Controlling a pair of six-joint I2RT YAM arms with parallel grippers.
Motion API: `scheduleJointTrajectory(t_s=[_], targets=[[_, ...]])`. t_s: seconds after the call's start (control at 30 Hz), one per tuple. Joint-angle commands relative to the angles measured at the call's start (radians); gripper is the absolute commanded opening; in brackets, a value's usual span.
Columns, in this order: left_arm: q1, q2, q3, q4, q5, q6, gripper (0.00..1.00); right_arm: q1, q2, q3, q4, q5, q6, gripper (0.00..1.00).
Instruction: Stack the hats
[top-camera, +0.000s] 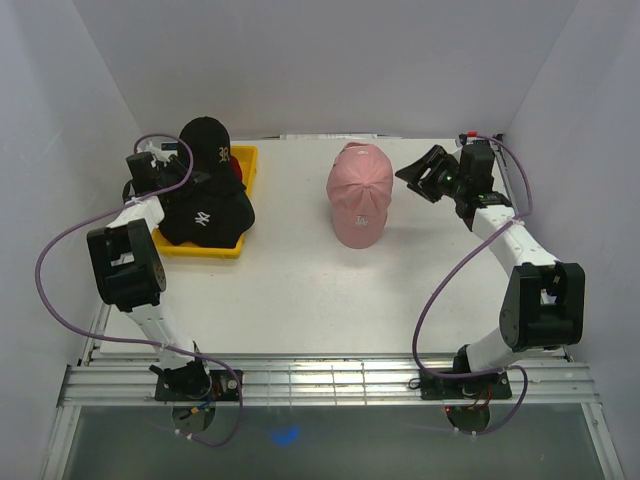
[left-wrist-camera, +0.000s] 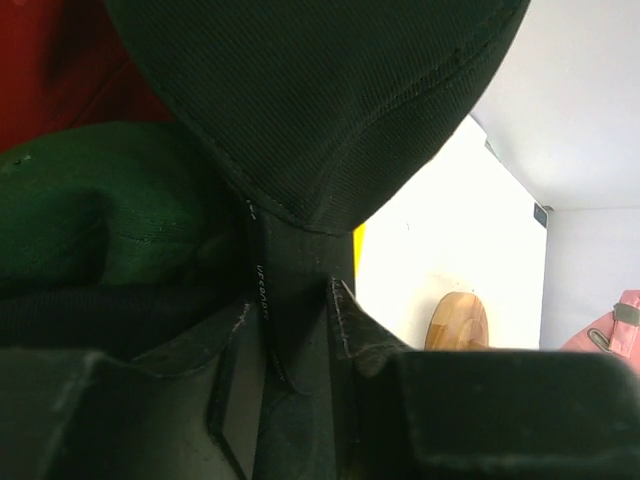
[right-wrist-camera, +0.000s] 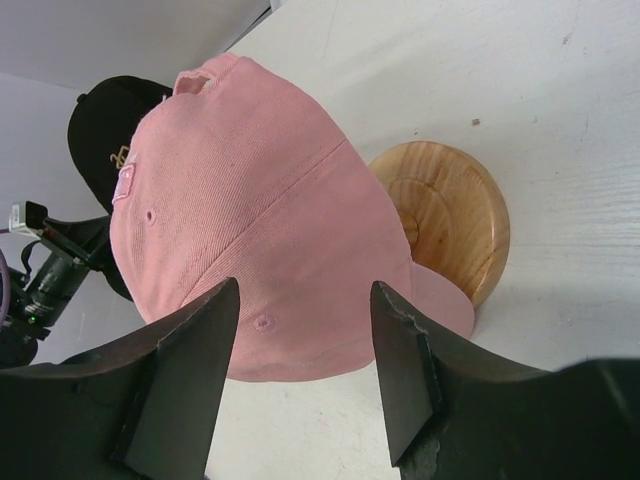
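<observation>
The caps to be stacked are found in two places. Several are heaped in the yellow tray (top-camera: 200, 250) at the left of the counter (top-camera: 300, 290). A black cap with a white logo (top-camera: 205, 215) lies at the front and a second black cap (top-camera: 205, 140) behind it. A dark green cap (left-wrist-camera: 90, 200) is seen only from the left wrist, and a patch of red fabric (left-wrist-camera: 55, 60) from above as well. A pink cap (top-camera: 360, 195) is set apart at mid-counter, its crown seated on the wooden stand (right-wrist-camera: 450, 210). The stand is judged to be the form over which the stack is built.

The left end effector (left-wrist-camera: 290, 315) is buried in the heap, with a fold of black cap cloth between its fingers. Whether that fold is pinched tight cannot be told, nor which black cap it belongs to. The hold appears to be taken at the cap's edge, probably so that one cap can be lifted free of the others.

The right end effector (right-wrist-camera: 304, 290) is spread wide and empty. It is held just beside the pink cap and aimed at its crown, apparently to steady that cap when another is brought over.
</observation>
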Motion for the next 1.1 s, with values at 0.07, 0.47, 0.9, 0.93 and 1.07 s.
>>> scheduleJointTrajectory(t_s=[0.07,0.47,0.9,0.93,1.07], targets=[[-0.006,-0.004,-0.018,0.024,0.036,0.001,0.29,0.004,-0.014,-0.010,0.049,-0.001,-0.008,0.60],[-0.006,-0.049,0.014,0.081,0.111,-0.024,0.00,0.004,-0.012,0.012,0.032,0.004,-0.023,0.59],[-0.006,-0.119,0.091,0.178,0.246,-0.042,0.00,0.004,-0.001,0.095,-0.023,0.004,-0.055,0.58],[-0.006,-0.123,0.097,0.182,0.249,-0.045,0.00,0.002,-0.001,0.102,-0.026,0.004,-0.061,0.58],[-0.005,-0.130,0.106,0.211,0.266,-0.064,0.00,0.004,0.003,0.124,-0.039,0.004,-0.077,0.58]])
